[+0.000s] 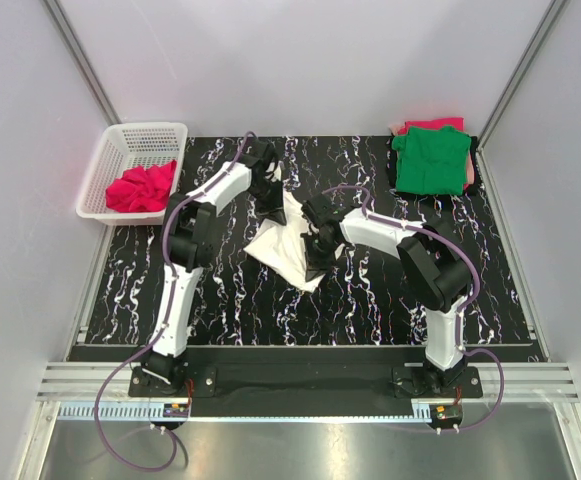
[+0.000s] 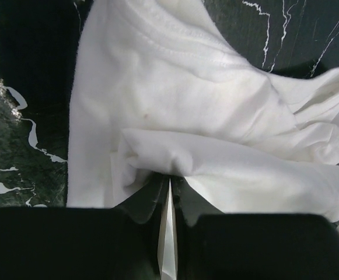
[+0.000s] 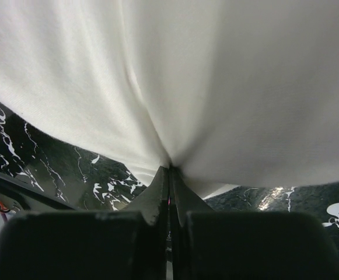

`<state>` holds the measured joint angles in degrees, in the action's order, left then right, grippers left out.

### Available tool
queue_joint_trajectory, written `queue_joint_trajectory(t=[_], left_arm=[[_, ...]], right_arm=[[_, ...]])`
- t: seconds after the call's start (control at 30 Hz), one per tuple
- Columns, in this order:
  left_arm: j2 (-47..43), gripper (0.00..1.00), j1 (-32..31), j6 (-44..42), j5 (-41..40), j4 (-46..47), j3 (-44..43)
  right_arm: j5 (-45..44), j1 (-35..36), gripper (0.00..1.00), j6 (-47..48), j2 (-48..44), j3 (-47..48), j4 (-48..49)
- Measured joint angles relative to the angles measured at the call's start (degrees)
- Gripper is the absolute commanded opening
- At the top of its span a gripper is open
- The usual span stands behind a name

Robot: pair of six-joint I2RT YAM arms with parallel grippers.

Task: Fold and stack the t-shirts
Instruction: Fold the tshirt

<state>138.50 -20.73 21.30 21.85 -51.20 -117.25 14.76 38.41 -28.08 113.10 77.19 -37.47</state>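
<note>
The white t-shirt (image 1: 288,243) lies crumpled between both arms on the middle of the black marbled table (image 1: 220,300). My left gripper (image 2: 170,178) is shut on a bunched fold of this white t-shirt (image 2: 192,111), near its collar seam. My right gripper (image 3: 170,169) is shut on another part of the white t-shirt (image 3: 204,81), whose cloth drapes tautly over the view. A green t-shirt (image 1: 431,160) lies folded at the back right on top of a pinkish-red one (image 1: 432,125). Another pinkish-red t-shirt (image 1: 140,187) lies crumpled in the basket.
A white plastic basket (image 1: 135,140) stands at the back left corner, partly off the table. Light walls close in the table at the back and on both sides. Both arm bases sit at the near edge on a metal rail (image 1: 300,385).
</note>
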Motion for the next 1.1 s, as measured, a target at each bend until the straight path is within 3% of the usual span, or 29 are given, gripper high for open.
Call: queue_joint_trajectory(t=[0.3,0.57,0.63,0.73,0.87,0.9,1.1], left_arm=[[-3.2,0.09,0.0,1.0,-2.2,1.4,5.2],[-9.5,0.1,-0.1,1.3,-4.3,2.2,15.3],[-10.8,0.13,-0.3,1.3,-4.5,2.6,17.3],[-12.5,0.22,-0.4,1.3,-5.6,3.4,19.7],[-13.1,0.3,-0.4,1.1,-6.6,3.3,19.8],[-13.1,0.39,-0.4,1.0,-6.8,3.1,19.6],[-13.6,0.43,0.0,0.5,-8.5,2.6,17.1]], right_arm=[[-4.4,-0.7,0.0,1.7,-0.6,0.5,-4.0],[-8.0,-7.1,0.0,4.4,-1.3,0.4,-9.0],[-8.3,-8.2,0.01,4.9,-1.4,0.5,-10.1],[-9.4,-8.5,0.12,5.8,-1.6,0.8,-13.1],[-9.7,-8.5,0.15,6.5,-2.6,1.2,-15.8],[-9.6,-8.5,0.15,6.6,-3.2,1.7,-16.3],[-9.4,-9.3,0.18,7.5,-9.1,5.1,-16.4]])
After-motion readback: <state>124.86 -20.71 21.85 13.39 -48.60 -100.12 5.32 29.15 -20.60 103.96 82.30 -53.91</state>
